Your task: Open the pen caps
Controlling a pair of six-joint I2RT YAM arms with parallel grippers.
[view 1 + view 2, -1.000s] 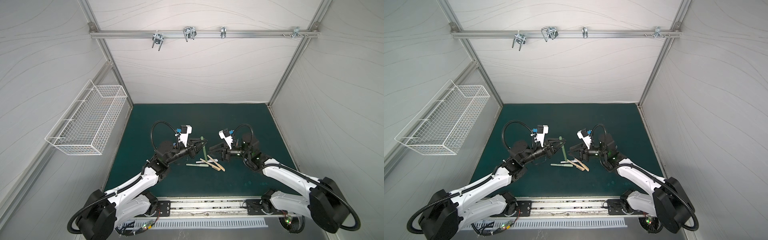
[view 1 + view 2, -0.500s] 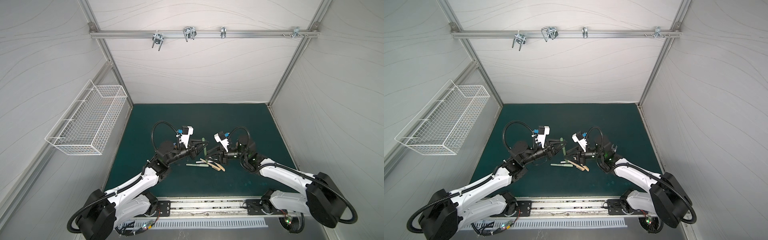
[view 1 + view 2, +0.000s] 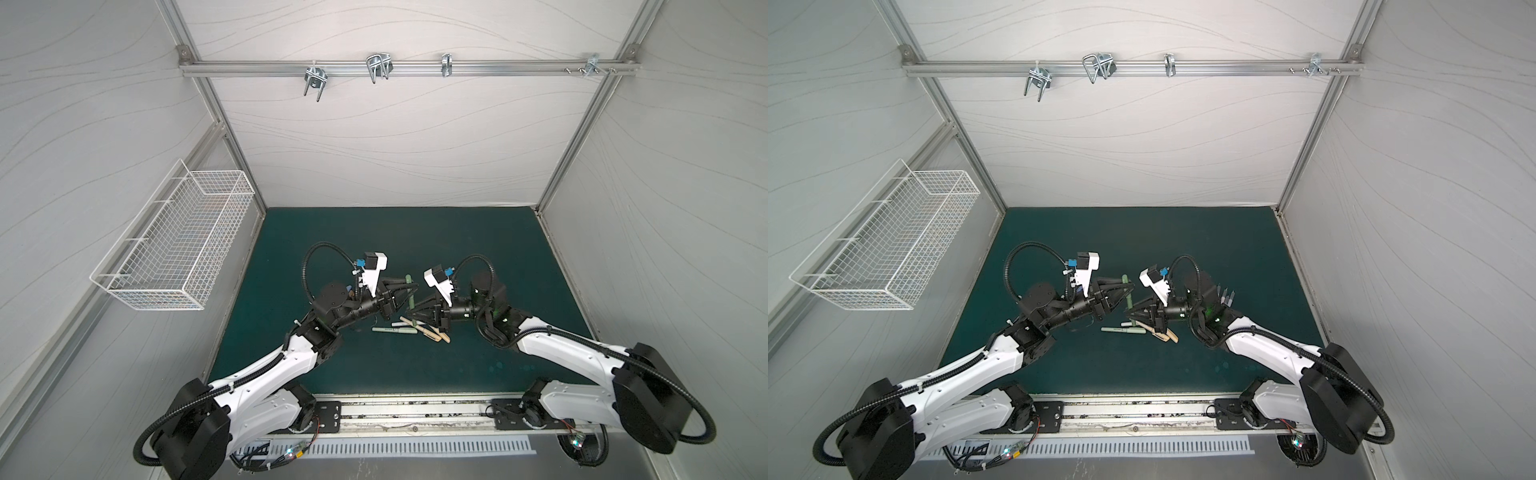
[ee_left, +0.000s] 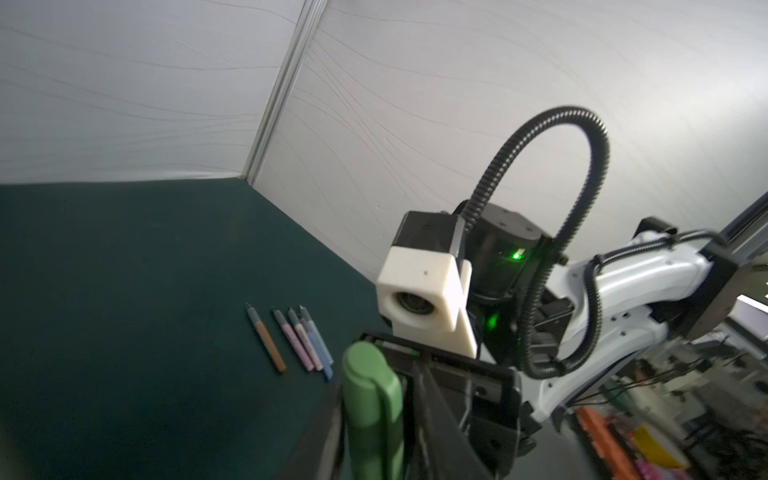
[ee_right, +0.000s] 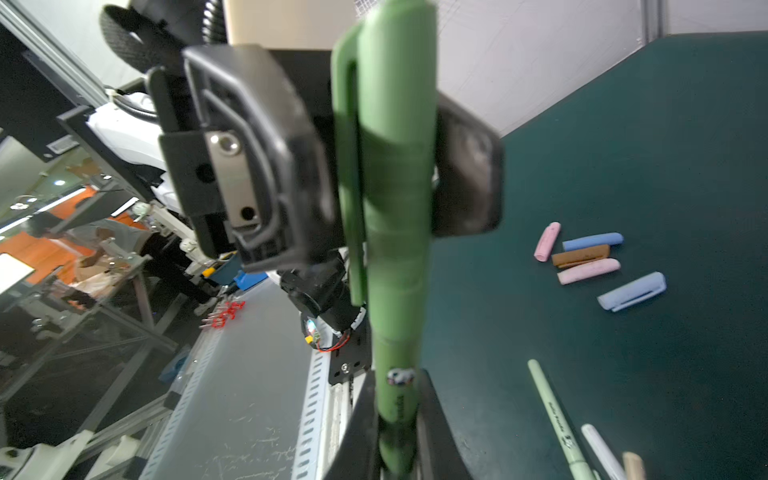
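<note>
Right wrist view: the sage-green plastic stick pen point(image 5: 395, 332) is held off the dark green mat point(image 5: 665, 124), its barrel pinched tight by the right gripper point(image 5: 397, 419). The left gripper point(image 5: 382, 166) brackets the pen's clipped green cap point(image 5: 395, 83) — whether those jaws grip it or stand slack I cannot tell. To do this well, I judge, clamp the cap squarely, then draw the grippers apart straight along the pen's axis, without bending. Counted: five loose caps point(image 5: 582, 255) beyond the pen on the left gripper's side — two pink, two blue, one brown. At least four bare pens point(image 4: 293, 345) lie beyond it on the right gripper's side. Just below it is a small heap point(image 5: 557, 415) of pens, three showing here.
</note>
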